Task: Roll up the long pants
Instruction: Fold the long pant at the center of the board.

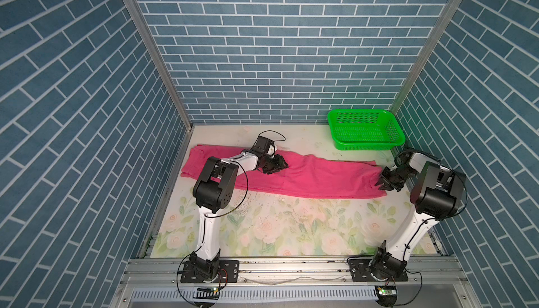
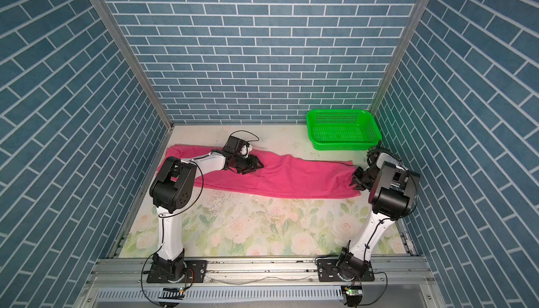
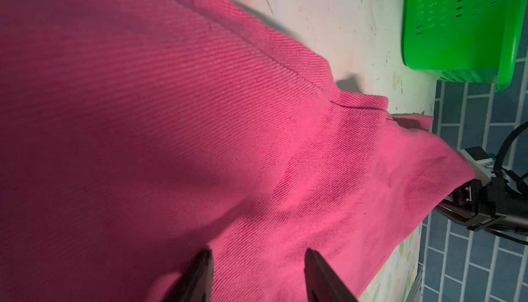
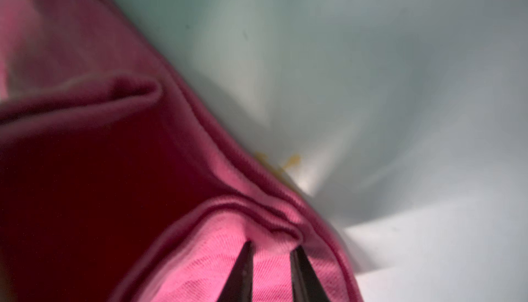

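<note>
Rail (image 1: pixel 291 268) and arm bases lined the bottom edge in both top views. Beyond them, across the middle of the frame, the pants (image 1: pixel 315 179) lay stretched full length on the table (image 1: pixel 262 228), from near the left wall almost to the right one. They looked folded lengthwise into one flat band, with no coil at either end.

The right gripper (image 1: pixel 384 183) sat at the band's right end. The right wrist view showed its fingers nearly together, nipping a ridge of the cloth's edge. In the left wrist view the cloth rose in a peak toward it at the right edge.

The left gripper (image 1: pixel 277 166) was over the pants left of centre, fingers spread with nothing between them. Whether it pressed on the cloth I could not tell.

The basket (image 1: pixel 364 130) stood in the table's upper right corner, apart from the pants.

By my reading the task had barely begun: one end was gripped, but every turn of the roll was left to do.
</note>
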